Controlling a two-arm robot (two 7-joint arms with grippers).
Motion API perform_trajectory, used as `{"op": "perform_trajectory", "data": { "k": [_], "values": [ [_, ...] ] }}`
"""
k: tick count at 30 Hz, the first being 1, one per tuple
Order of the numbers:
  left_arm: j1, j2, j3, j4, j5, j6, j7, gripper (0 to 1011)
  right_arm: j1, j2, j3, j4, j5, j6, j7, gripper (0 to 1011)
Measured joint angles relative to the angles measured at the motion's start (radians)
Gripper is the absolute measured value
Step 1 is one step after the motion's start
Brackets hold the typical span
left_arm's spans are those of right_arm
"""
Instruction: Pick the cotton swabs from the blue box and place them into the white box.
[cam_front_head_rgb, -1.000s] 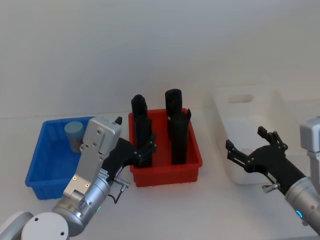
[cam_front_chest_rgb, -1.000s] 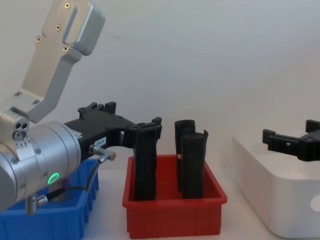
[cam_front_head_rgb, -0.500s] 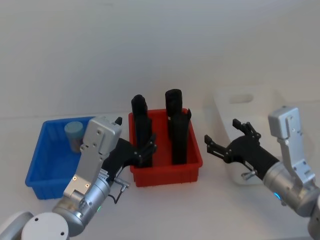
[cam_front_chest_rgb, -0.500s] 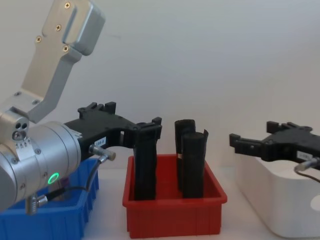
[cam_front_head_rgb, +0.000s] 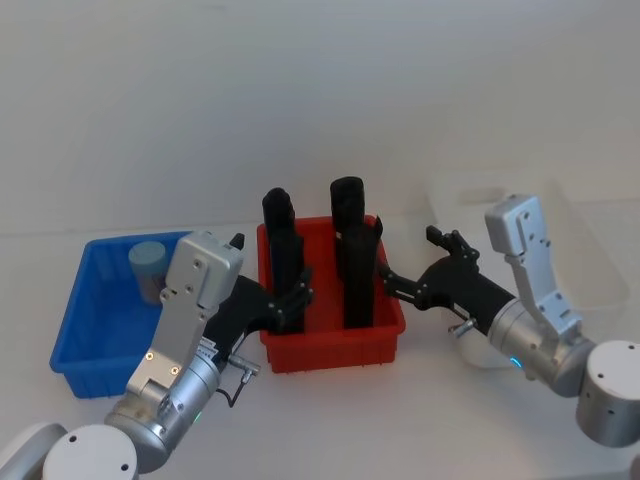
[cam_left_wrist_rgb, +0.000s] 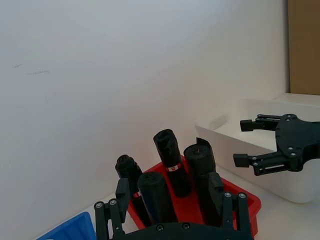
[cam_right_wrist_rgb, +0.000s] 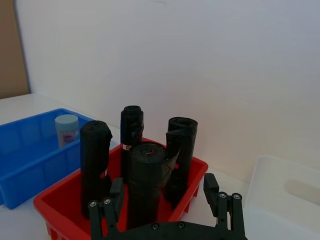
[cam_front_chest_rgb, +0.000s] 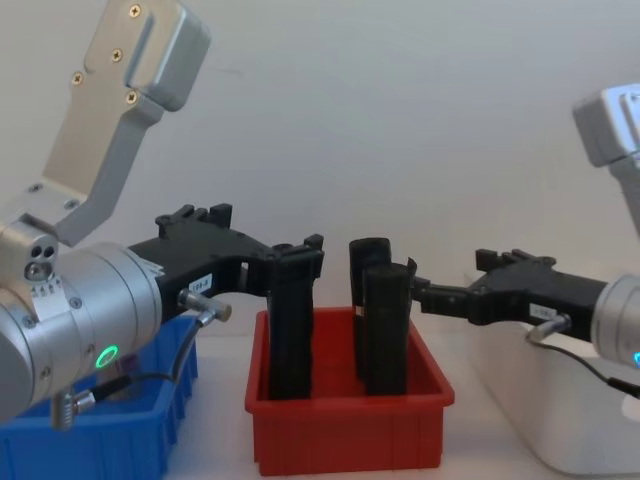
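Reaching leftward, the right gripper (cam_front_head_rgb: 412, 268) is held with its fingers spread and nothing between them, level with the tops of the black rolls (cam_front_head_rgb: 352, 262). Just ahead of its fingertips stands the red bin (cam_front_head_rgb: 386, 330), in which four rolls are set upright. Directly behind and beneath the gripper's wrist lies the white box (cam_front_head_rgb: 590, 262), seen from the chest view as a pale tub (cam_front_chest_rgb: 520, 410) under the arm.

The left gripper (cam_front_head_rgb: 297, 296) is poised at the near-left corner of the red bin, fingers likewise parted and empty, with one black roll (cam_front_chest_rgb: 290, 330) right at its fingertips. To the outer side of this gripper sits the blue box (cam_front_head_rgb: 72, 345). A single tub of cotton swabs (cam_front_head_rgb: 148, 270) is seen upright in the box's far portion, well apart from both grippers; from the right wrist view the tub (cam_right_wrist_rgb: 66, 129) is visible beyond the rolls, inside the blue wall (cam_right_wrist_rgb: 25, 165).
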Motion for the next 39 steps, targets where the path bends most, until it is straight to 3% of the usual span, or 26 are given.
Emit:
{"op": "perform_trajectory", "data": {
  "k": [12,33,39],
  "values": [
    [0.0,0.0,0.0,0.0,0.0,0.0,0.0,999,0.13,-0.059,-0.023,0.222,-0.017,-0.074,0.06,1002],
    [0.0,0.0,0.0,0.0,0.0,0.0,0.0,1000,0.349,-0.154,-0.051,0.612,-0.027,-0.2,0.092,1002],
    [0.0,0.0,0.0,0.0,0.0,0.0,0.0,1000,0.415,-0.182,-0.056,0.736,-0.025,-0.246,0.1,863]
  ]
}}
